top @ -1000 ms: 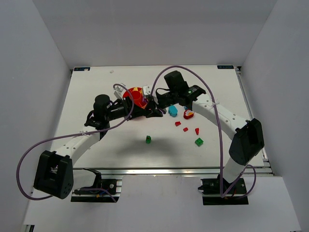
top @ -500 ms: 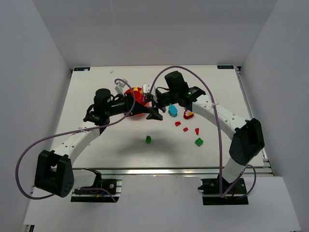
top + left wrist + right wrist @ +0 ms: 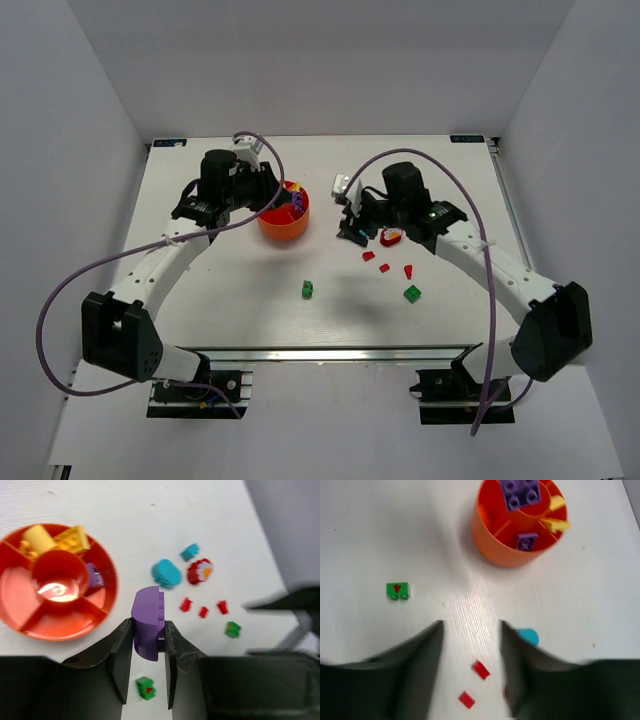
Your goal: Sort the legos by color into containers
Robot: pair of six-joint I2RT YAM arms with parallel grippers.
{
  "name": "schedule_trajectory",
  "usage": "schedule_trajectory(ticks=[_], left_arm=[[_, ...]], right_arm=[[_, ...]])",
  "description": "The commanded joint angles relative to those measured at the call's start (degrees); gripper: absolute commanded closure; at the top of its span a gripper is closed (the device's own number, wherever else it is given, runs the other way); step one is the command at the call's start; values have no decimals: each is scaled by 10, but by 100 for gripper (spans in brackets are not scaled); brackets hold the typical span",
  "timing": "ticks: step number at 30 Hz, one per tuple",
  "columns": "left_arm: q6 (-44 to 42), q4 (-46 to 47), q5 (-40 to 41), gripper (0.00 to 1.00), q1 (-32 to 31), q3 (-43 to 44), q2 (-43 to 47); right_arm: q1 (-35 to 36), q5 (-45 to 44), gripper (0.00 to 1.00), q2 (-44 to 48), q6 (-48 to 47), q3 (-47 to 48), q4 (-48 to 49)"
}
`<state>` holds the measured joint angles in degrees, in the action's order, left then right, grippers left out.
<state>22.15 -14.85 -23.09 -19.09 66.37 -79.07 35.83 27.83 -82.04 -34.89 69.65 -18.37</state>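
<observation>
The orange tub (image 3: pixel 283 218) stands left of the table's middle; it also shows in the left wrist view (image 3: pixel 20 587) and the right wrist view (image 3: pixel 490 535). It holds yellow pieces (image 3: pixel 55 539) and a small purple piece (image 3: pixel 94 575). My left gripper (image 3: pixel 272 196) is shut on a purple brick (image 3: pixel 148 622), held above the table beside the tub. In the right wrist view a purple four-stud brick (image 3: pixel 520 492) shows over the tub's middle. My right gripper (image 3: pixel 350 228) (image 3: pixel 470 625) is open and empty, above small red pieces (image 3: pixel 481 670), beside a teal piece (image 3: pixel 527 636).
Loose on the table right of the tub: two teal pieces (image 3: pixel 166 573), a red-and-white piece (image 3: pixel 391 237), three small red pieces (image 3: pixel 384 267), a green brick (image 3: pixel 412 293) and another green brick (image 3: pixel 308 289). White walls enclose the table.
My left arm has drawn back left and away with the purple brick, uncovering the tub. My right arm has swung right, away from the tub, to above the teal and red pieces.
</observation>
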Motion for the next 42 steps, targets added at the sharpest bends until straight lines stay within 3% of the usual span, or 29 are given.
schedule_trajectory(ticks=[1,3,4,16,30,42], left_arm=[[-64,-50,98,100,-2,41,-21],[-76,-53,114,100,-2,48,-34],[-79,-50,115,100,-2,53,-43],[-120,-69,152,100,-61,133,-145],[-174,-94,330,100,-109,188,-194],[-190,-106,324,100,-125,210,-233]], right_arm=[[-21,-54,56,49,65,-28,46],[-41,-61,97,73,82,-52,54],[-46,-63,100,82,100,-60,58],[-132,-16,100,130,142,-118,87],[-168,44,100,137,147,-131,84],[-180,60,100,137,149,-136,85]])
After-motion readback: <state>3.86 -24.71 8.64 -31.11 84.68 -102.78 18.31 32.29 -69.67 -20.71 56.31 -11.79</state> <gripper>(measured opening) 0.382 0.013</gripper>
